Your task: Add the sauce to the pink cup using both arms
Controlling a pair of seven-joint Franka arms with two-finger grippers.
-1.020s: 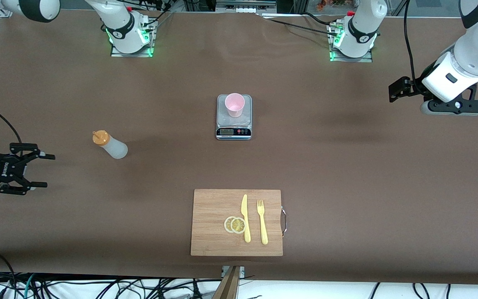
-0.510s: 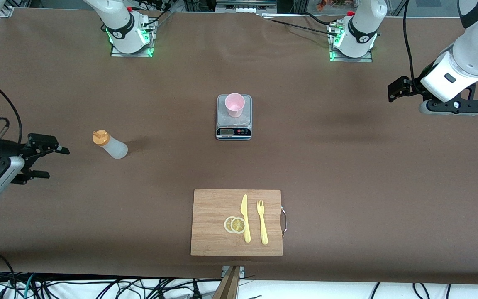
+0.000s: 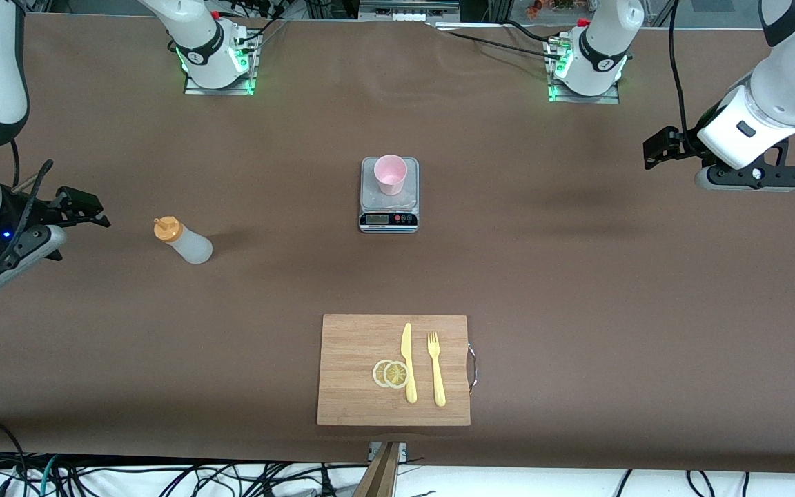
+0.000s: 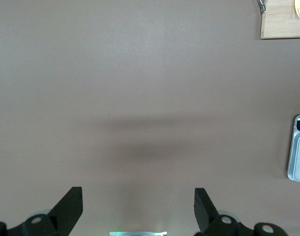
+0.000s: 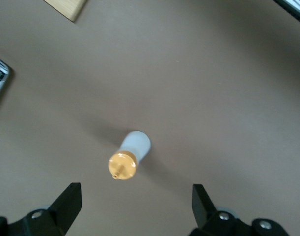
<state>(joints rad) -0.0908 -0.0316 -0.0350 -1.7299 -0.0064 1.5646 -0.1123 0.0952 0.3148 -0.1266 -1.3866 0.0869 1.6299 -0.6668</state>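
We see the right end effector hanging over the counter at the right arm's end, its fingers spread wide and holding nothing. Its wrist view looks down on the sauce bottle, which stands upright on the counter, near that end effector and apart from it. The left end effector hangs over bare counter at the left arm's end, fingers likewise wide apart and empty; that arm waits. The pink cup stands upright on a kitchen scale mid-counter. Nearer the front camera lies a cutting board carrying two lemon slices, a yellow knife and a yellow fork.
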